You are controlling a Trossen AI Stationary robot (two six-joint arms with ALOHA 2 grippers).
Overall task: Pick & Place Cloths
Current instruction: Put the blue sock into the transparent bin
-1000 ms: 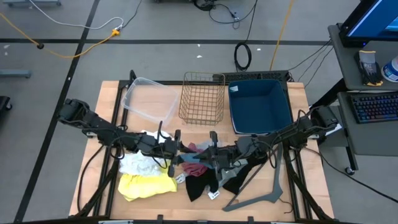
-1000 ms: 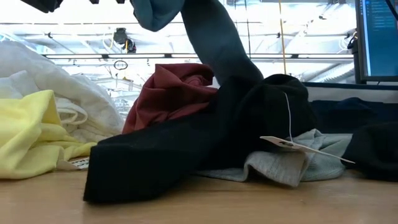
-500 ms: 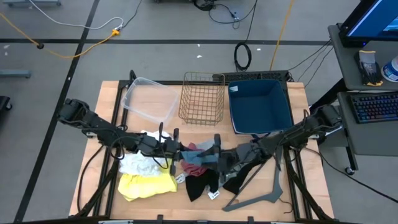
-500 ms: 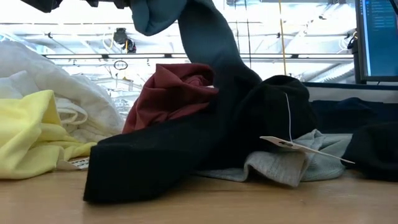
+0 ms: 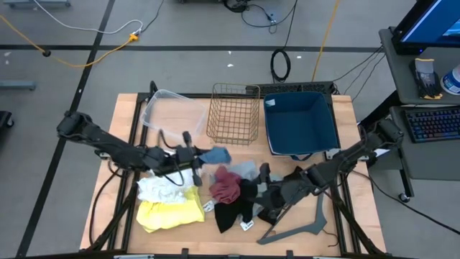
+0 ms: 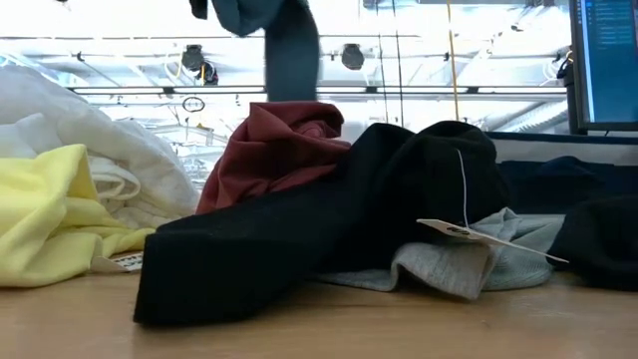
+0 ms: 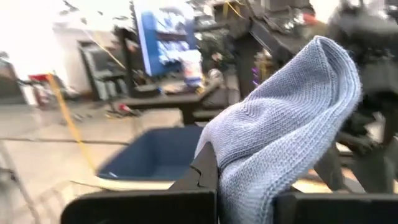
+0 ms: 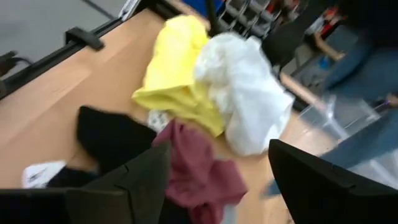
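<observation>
Left claw [image 5: 195,155] is clamped on the blue-grey knit cloth [image 5: 215,155], lifted above the desk [image 5: 345,216] centre — right claw [image 5: 263,188] gapes empty at four o'clock over the black cloth [image 5: 233,210].

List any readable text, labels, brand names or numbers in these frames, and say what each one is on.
No text can be read in any view.
Hang tag on the black cloth: print too small to read.
White label by the yellow cloth: print too small to read.
Monitor at the table's edge: lines of text, too small to read.
Blue screen in the left wrist view: blurred, unreadable.
</observation>
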